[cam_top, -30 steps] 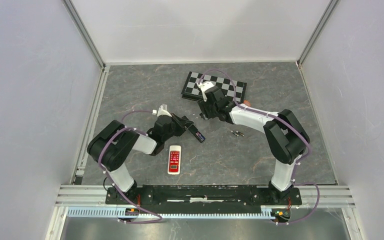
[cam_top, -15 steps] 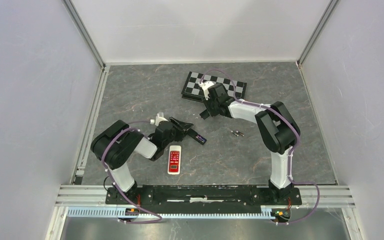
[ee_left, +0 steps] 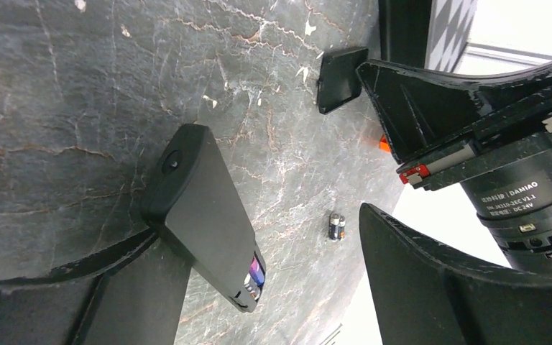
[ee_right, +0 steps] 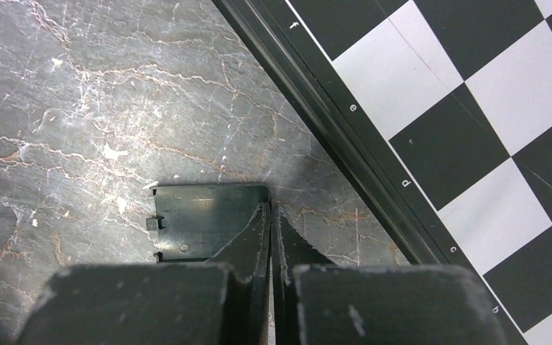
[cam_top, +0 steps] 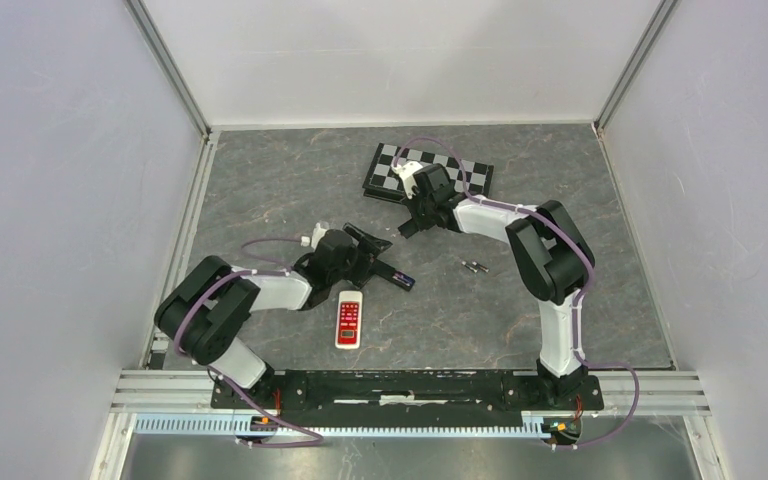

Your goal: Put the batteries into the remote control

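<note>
The black remote (ee_left: 201,208) lies back-up on the table inside my open left gripper (ee_left: 259,233), close against the left finger. Its compartment end is uncovered, with purplish batteries (ee_left: 254,277) inside. Two loose batteries (ee_left: 337,226) lie side by side further right, also seen from above (cam_top: 474,267). The black battery cover (ee_right: 201,219) lies flat near the chessboard. My right gripper (ee_right: 269,210) is shut, its tips meeting at the cover's right edge; nothing shows between them. From above, the left gripper (cam_top: 378,258) brackets the black remote (cam_top: 394,273).
A red-and-white remote (cam_top: 348,318) lies near the left arm's base side. A folded chessboard (cam_top: 428,172) sits at the back, just beyond the right gripper (cam_top: 408,228). White walls enclose the grey stone-patterned table (cam_top: 290,190).
The left gripper has opened and let go of the black remote, which stays on the table. The right gripper has shut beside the battery cover. The left arm's elbow swung left.
</note>
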`<state>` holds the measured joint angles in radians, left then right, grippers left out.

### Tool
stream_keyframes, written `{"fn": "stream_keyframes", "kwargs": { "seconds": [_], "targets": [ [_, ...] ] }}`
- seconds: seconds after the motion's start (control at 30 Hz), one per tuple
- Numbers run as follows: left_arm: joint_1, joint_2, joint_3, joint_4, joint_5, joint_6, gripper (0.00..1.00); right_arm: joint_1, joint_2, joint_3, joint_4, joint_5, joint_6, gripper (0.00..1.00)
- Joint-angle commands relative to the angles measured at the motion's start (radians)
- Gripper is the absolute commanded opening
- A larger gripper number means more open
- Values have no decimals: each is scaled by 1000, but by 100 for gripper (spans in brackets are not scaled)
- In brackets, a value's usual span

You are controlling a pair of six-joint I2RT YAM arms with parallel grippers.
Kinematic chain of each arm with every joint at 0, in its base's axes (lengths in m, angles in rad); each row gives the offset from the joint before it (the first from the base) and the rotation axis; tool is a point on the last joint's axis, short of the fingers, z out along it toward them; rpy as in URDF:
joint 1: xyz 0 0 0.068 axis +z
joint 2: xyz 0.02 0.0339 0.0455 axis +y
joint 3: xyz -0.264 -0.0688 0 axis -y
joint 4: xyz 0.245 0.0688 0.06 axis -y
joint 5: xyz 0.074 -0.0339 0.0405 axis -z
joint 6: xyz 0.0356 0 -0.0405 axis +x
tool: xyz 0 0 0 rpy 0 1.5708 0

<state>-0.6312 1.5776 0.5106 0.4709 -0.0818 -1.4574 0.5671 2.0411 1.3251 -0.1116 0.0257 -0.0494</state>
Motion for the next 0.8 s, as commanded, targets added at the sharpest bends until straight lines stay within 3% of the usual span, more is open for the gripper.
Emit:
{"fn": "stream_keyframes", "kwargs": {
  "seconds": [0.0,0.2,0.53,0.73,0.77],
  "targets": [
    [-10,0,22,-356,-13,48,89,-7,-8,-3,15,-12,25,0],
    [-23,-57,6,-443,-29,47,99,-10,-103,-84,86,-24,101,0],
    [-42,-208,-11,-563,-38,77,100,-10,-247,-234,168,-66,225,0],
    [-58,-391,40,-585,-107,264,100,-11,-300,-277,181,-71,263,0],
    [-55,-408,46,-576,-116,296,100,-12,-275,-253,153,-59,257,6]
  ]
}}
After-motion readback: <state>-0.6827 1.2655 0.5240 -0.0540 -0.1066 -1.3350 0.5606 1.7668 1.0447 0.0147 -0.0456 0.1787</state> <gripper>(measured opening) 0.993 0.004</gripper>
